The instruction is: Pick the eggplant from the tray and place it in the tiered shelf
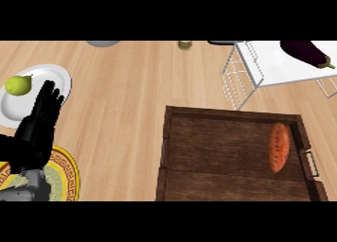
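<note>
The pale wooden desk (136, 94) carries a dark wooden tray (227, 189) holding an orange sweet potato (279, 147). On the white wire tiered shelf (269, 71) the dark purple eggplant (305, 52) is seen lying. The left hand (39, 125) is held open at left, fingers straight, beside a white plate (49, 75) bearing a green pear (17, 85).

You see one eggplant (305, 53), one pear (17, 84), one tray (227, 182), one shelf (269, 71), two plates (7, 106) (66, 175), one hand (35, 130).
</note>
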Robot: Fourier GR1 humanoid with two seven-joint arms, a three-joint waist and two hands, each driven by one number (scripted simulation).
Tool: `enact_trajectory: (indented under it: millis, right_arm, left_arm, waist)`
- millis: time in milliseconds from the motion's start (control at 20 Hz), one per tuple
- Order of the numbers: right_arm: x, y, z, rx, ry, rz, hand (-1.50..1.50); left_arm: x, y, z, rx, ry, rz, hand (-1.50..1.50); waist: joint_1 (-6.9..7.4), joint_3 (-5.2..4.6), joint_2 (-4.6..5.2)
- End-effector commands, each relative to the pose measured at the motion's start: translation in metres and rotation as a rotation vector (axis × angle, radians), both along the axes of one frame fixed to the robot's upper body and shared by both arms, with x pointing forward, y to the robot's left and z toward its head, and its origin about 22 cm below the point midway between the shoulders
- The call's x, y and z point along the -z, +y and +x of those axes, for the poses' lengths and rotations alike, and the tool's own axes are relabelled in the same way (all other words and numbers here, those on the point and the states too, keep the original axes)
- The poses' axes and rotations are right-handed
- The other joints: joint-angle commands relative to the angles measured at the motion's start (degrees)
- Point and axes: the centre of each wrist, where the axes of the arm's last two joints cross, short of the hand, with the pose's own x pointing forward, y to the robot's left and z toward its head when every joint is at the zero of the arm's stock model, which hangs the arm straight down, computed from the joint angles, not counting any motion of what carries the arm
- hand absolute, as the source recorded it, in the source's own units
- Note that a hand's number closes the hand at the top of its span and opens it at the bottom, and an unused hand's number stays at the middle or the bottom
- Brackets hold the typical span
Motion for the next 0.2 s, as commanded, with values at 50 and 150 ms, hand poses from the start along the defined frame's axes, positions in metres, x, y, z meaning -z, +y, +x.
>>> enact_trajectory:
  millis: [50, 150]
  right_arm:
    - [0.0, -0.019, -0.025, -0.03, -0.015, 0.0, -1.5]
    - [-0.001, -0.025, -0.033, -0.037, -0.005, -0.002, -1.5]
  left_arm:
    - [-0.018, 0.008, 0.002, 0.007, -0.008, -0.007, 0.0]
    - [0.007, -0.006, 0.018, 0.01, -0.002, 0.004, 0.0]
  waist:
    - [0.6, 0.02, 0.09]
    - [0.41, 0.03, 0.34]
